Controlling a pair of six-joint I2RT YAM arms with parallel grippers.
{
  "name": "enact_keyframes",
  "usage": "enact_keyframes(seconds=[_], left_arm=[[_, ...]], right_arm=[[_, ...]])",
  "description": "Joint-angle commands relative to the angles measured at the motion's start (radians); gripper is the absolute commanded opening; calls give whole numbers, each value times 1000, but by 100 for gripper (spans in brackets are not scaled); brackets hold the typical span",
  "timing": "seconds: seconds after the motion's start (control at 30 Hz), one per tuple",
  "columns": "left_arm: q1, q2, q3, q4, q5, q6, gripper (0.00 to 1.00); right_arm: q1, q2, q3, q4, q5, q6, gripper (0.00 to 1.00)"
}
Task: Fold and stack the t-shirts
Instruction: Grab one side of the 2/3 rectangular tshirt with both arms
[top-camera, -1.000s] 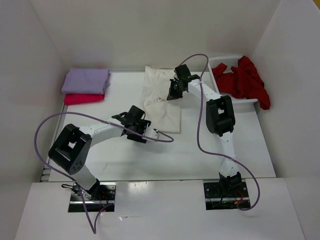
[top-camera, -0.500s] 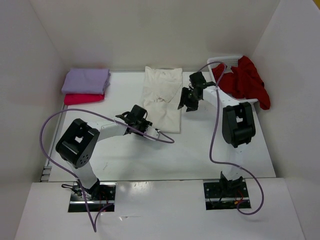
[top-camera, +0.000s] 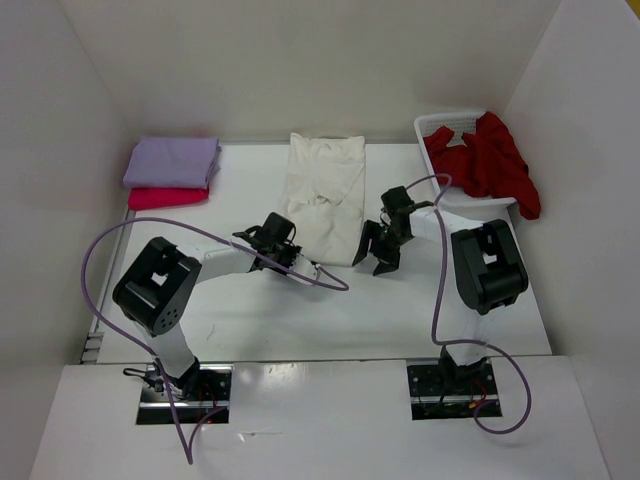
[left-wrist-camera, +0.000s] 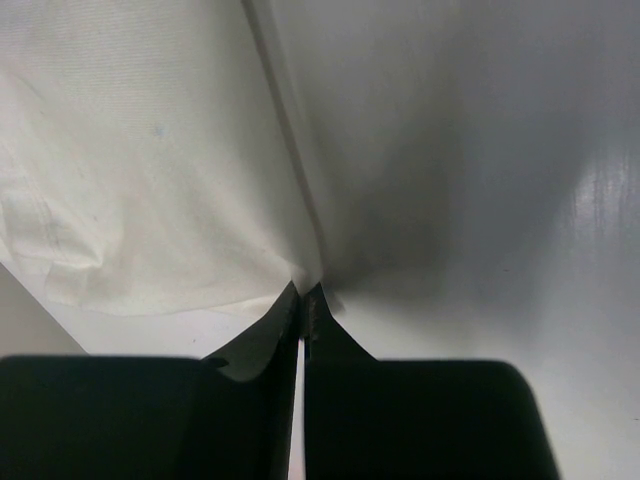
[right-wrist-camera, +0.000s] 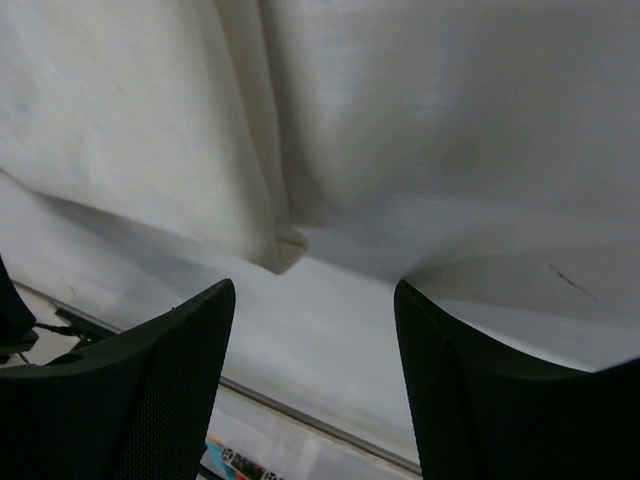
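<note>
The cream white t-shirt (top-camera: 325, 195) lies lengthwise in the middle of the table, partly folded. My left gripper (top-camera: 290, 251) is at its near left corner, shut on the cloth. In the left wrist view the fingertips (left-wrist-camera: 303, 292) pinch the edge of the cream shirt (left-wrist-camera: 150, 150). My right gripper (top-camera: 378, 256) stands open just off the shirt's near right corner. In the right wrist view the cream shirt (right-wrist-camera: 130, 110) ends in a corner just above my open right gripper (right-wrist-camera: 315, 290), and nothing is between the fingers. The lavender shirt (top-camera: 172, 160) lies folded on the magenta-pink shirt (top-camera: 167, 198) at the far left. The dark red shirt (top-camera: 492, 160) hangs out of the basket.
The white lattice basket (top-camera: 438, 126) stands at the far right corner against the white walls. The left arm's purple cable (top-camera: 320, 280) trails over the table (top-camera: 300, 320) near the shirt's front edge. Both arm bases sit at the near edge.
My right gripper let go about midway along the shirt, opened, and swung back to the near right corner. My left gripper edged forward and closed on the near left corner.
</note>
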Motion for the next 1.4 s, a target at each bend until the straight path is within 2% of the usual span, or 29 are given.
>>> enact_keyframes(seconds=[0.0, 0.17, 0.2, 0.3, 0.33, 0.4, 0.47, 0.53, 0.67, 0.83, 0.97, 1.13, 1.37], left_arm=[[-8, 1, -4, 7, 45, -26, 2], [-8, -8, -4, 7, 45, -35, 2], [-8, -8, -4, 7, 45, -35, 5], [-8, -8, -4, 7, 45, -35, 9], [-8, -17, -4, 7, 45, -35, 9], [-8, -17, -4, -2, 45, -35, 8], [-8, -17, -4, -21, 54, -35, 4], [-17, -36, 5, -58, 63, -35, 0], [-60, -86, -14, -116, 10, -70, 0], [-133, -194, -14, -323, -1, -222, 0], [-195, -290, -14, -478, 9, -259, 0], [-226, -405, 57, -728, 29, -294, 0], [-236, -476, 256, -1063, 192, -365, 0]], right_arm=[[10, 41, 31, 106, -51, 23, 70], [10, 87, 43, 124, -72, 23, 62], [10, 98, 43, 124, -72, 32, 60], [10, 124, 55, 138, -81, 32, 48], [10, 135, 55, 138, -91, 32, 36], [10, 144, 65, 138, -91, 32, 20], [1, 129, 52, 138, -91, 43, 0], [-22, 100, 43, 138, -82, 43, 0], [-22, 22, 26, 72, -72, 23, 0], [3, -126, -76, 15, -86, 23, 0], [33, -264, -142, -74, -97, 12, 0], [139, -453, -187, -210, -106, 29, 0], [354, -585, -187, -278, -129, 179, 0]])
